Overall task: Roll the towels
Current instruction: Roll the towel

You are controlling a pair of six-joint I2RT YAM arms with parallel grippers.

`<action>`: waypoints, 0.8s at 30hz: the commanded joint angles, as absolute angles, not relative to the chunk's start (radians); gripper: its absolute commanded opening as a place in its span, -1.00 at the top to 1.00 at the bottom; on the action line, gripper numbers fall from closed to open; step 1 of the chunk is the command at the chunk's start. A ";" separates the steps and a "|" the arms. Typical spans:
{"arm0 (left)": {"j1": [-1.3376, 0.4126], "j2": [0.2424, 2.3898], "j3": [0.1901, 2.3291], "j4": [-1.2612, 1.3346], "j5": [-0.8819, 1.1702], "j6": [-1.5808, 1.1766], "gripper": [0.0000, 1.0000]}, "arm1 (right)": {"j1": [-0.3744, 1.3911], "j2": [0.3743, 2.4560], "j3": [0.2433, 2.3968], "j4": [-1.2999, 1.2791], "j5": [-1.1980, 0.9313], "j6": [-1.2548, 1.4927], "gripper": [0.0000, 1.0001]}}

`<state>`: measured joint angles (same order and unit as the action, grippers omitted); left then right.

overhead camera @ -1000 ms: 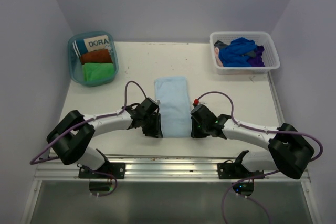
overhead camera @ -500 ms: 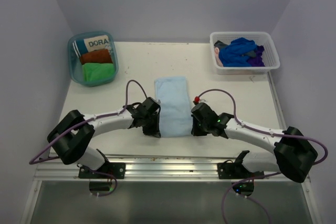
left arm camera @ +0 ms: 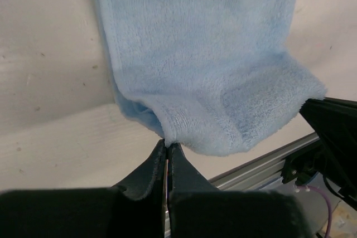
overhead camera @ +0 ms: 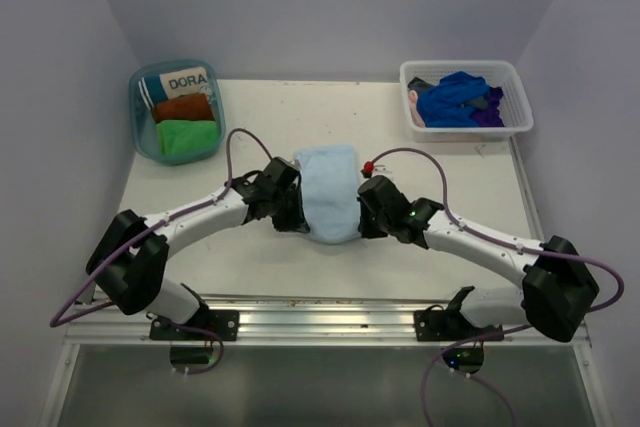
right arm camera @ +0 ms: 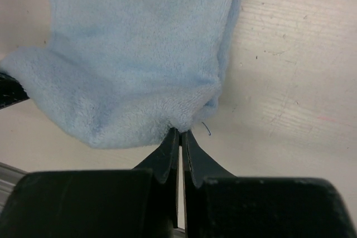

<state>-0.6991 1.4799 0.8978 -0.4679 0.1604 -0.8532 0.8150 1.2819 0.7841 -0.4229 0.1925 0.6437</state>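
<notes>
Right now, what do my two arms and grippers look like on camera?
Left arm and right arm: white links, black joints, purple cables looping off each. Left gripper and right gripper: black tapered fingers. Red fitting and green light by the right wrist.

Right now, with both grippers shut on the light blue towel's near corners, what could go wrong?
1. The left gripper and right gripper each pinch only a sliver of edge on the light blue towel; it could slip out mid-roll.
2. The lifted edge bulges unsupported between them, so the roll may start loose or skewed.
</notes>
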 commanded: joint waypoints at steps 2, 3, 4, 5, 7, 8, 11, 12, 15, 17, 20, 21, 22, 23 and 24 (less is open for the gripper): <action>-0.638 1.486 0.968 -0.480 0.179 -0.838 1.00 | 0.784 1.322 0.853 -0.397 0.232 0.600 1.00; -0.628 1.491 0.976 -0.480 0.183 -0.835 1.00 | 0.772 1.341 0.860 -0.394 0.232 0.592 1.00; -0.618 1.496 0.980 -0.479 0.184 -0.828 1.00 | 0.769 1.347 0.873 -0.390 0.232 0.589 1.00; -0.611 1.497 0.983 -0.480 0.184 -0.827 1.00 | 0.761 1.353 0.876 -0.384 0.229 0.588 1.00; -0.591 1.505 0.995 -0.473 0.183 -0.824 1.00 | 0.746 1.373 0.890 -0.368 0.227 0.583 1.00; -0.586 1.508 1.003 -0.474 0.173 -0.822 1.00 | 0.739 1.379 0.894 -0.365 0.226 0.581 1.00; -0.568 1.545 1.035 -0.476 0.169 -0.815 1.00 | 0.709 1.422 0.920 -0.348 0.213 0.578 1.00; -0.560 1.557 1.052 -0.479 0.166 -0.812 1.00 | 0.697 1.439 0.929 -0.347 0.213 0.577 1.00; -0.545 1.604 1.071 -0.477 0.153 -0.805 1.00 | 0.678 1.489 0.960 -0.327 0.201 0.566 1.00; -0.532 1.635 1.081 -0.463 0.149 -0.801 1.00 | 0.675 1.531 0.988 -0.316 0.201 0.558 1.00; -0.523 1.687 1.112 -0.471 0.124 -0.790 1.00 | 0.664 1.587 1.022 -0.310 0.195 0.552 1.00; -0.523 1.700 1.120 -0.472 0.121 -0.788 1.00 | 0.658 1.601 1.034 -0.307 0.190 0.552 1.00; -0.522 1.715 1.121 -0.468 0.121 -0.788 1.00 | 0.654 1.609 1.040 -0.301 0.189 0.554 1.00; -0.519 1.720 1.121 -0.465 0.120 -0.788 1.00 | 0.650 1.615 1.043 -0.295 0.190 0.554 1.00; -0.517 1.727 1.127 -0.465 0.117 -0.788 1.00 | 0.647 1.630 1.049 -0.293 0.195 0.557 1.00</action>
<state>-0.5282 1.7119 1.0832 -0.4782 0.1444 -0.8150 0.6609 1.6115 1.0027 -0.3328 0.1879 0.5724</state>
